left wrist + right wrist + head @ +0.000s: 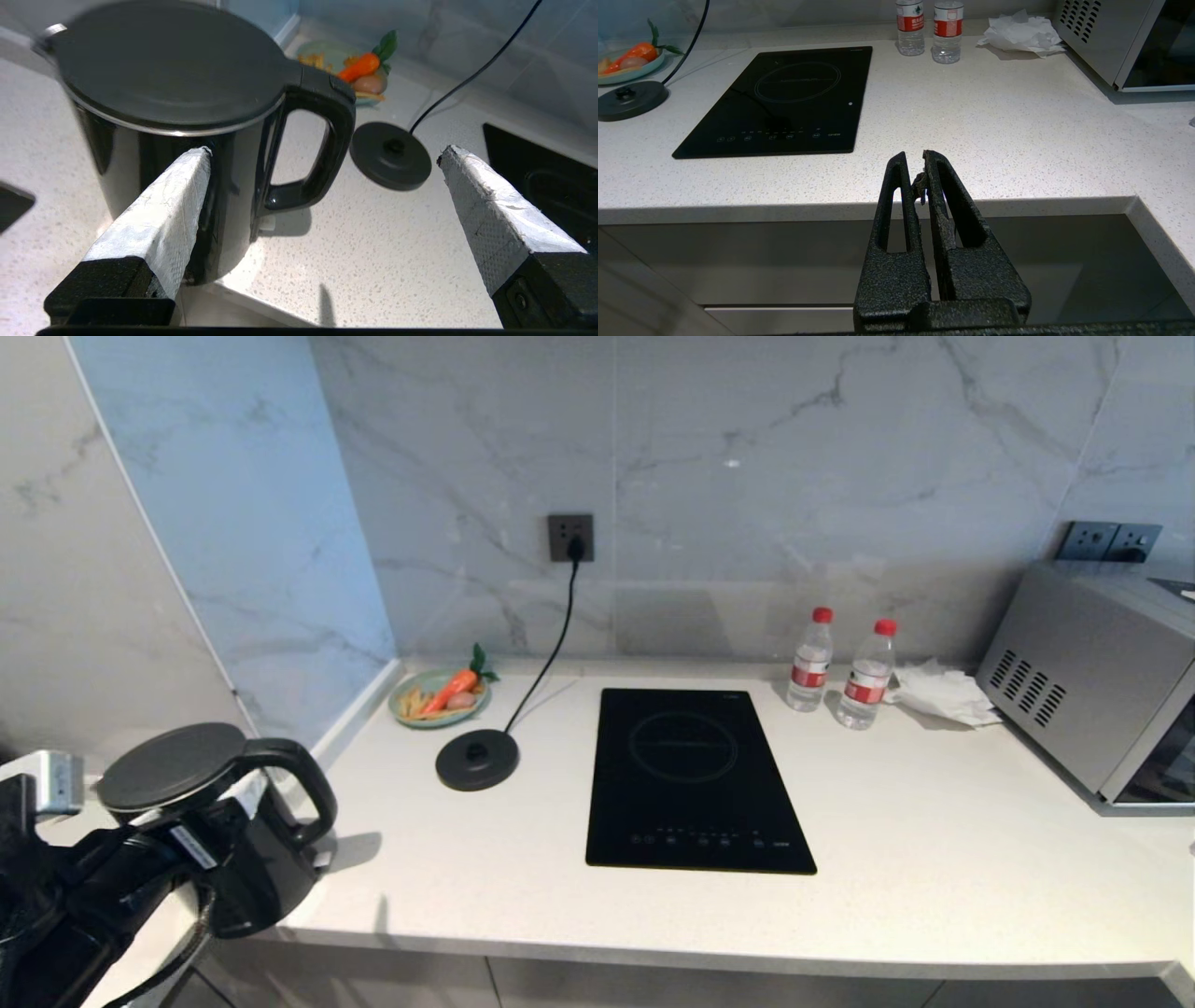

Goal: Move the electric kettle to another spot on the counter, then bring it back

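Observation:
The electric kettle (257,859), glossy black with a flat round lid and its loop handle turned to the right, stands upright at the near-left corner of the white speckled counter (523,896). My left gripper (140,840) is beside it at the counter's corner, open wide. In the left wrist view one white-padded finger (159,219) lies in front of the kettle (140,140) body. The other finger (490,210) is far off over bare counter (373,261). The left gripper (327,151) holds nothing. My right gripper (914,161) is shut and empty, held raised before the counter's (994,140) front edge.
The kettle's round black base disc (477,759) sits behind, corded to a wall socket (570,537). A plate with a carrot (439,698) is in the back-left corner. The black hob (695,779) is mid-counter. Two water bottles (810,660), crumpled tissue (943,693) and a microwave (1092,681) stand right.

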You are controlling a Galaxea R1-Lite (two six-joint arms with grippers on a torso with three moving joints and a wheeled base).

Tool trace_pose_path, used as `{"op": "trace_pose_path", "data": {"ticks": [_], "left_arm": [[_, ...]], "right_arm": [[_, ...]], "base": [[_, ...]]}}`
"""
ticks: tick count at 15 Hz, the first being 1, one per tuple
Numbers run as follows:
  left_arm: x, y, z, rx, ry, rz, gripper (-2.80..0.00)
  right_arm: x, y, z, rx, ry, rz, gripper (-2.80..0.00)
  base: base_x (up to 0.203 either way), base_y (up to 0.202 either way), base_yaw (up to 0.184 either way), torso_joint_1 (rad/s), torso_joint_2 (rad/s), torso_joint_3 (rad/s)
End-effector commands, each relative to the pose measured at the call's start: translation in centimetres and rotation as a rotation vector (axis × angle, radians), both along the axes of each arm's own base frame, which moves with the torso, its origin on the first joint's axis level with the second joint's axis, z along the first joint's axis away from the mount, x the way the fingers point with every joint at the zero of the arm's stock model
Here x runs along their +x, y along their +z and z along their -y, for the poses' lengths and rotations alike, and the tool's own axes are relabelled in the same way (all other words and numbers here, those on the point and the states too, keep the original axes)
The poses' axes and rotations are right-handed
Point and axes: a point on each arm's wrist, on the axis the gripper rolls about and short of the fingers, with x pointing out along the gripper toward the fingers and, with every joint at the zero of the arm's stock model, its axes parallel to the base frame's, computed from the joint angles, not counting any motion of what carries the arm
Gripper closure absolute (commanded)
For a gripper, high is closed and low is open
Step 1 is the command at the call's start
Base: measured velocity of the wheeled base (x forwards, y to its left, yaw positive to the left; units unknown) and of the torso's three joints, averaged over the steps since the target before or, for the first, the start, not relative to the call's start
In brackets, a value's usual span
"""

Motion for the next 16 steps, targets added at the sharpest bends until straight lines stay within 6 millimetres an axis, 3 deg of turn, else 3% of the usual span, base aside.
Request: {"op": "trace_pose_path", "data": {"ticks": [1, 7, 12, 14, 16], "left_arm": [[-1.6, 1.6, -0.7, 0.011, 0.034, 0.086, -2.8], [-4.1, 2.1, -2.8, -0.028, -0.203, 0.039, -2.8], [-4.1, 8.0, -2.9, -0.065, -0.212, 0.091, -2.8], [-6.5, 10.8, -1.9, -0.117, -0.222, 0.04, -2.8], [-9.1, 12.3, -0.7, -0.122, -0.241, 0.051, -2.8]], "right_arm": [[0.0, 0.0, 0.0, 0.0, 0.0, 0.0, 0.0], [0.0, 0.0, 0.0, 0.0, 0.0, 0.0, 0.0], [0.0, 0.0, 0.0, 0.0, 0.0, 0.0, 0.0], [0.0, 0.0, 0.0, 0.0, 0.0, 0.0, 0.0], [0.0, 0.0, 0.0, 0.0, 0.0, 0.0, 0.0]], "base": [[0.0, 0.0, 0.0, 0.0, 0.0, 0.0], [0.0, 0.0, 0.0, 0.0, 0.0, 0.0], [0.0, 0.0, 0.0, 0.0, 0.0, 0.0], [0.0, 0.0, 0.0, 0.0, 0.0, 0.0], [0.0, 0.0, 0.0, 0.0, 0.0, 0.0]]}}
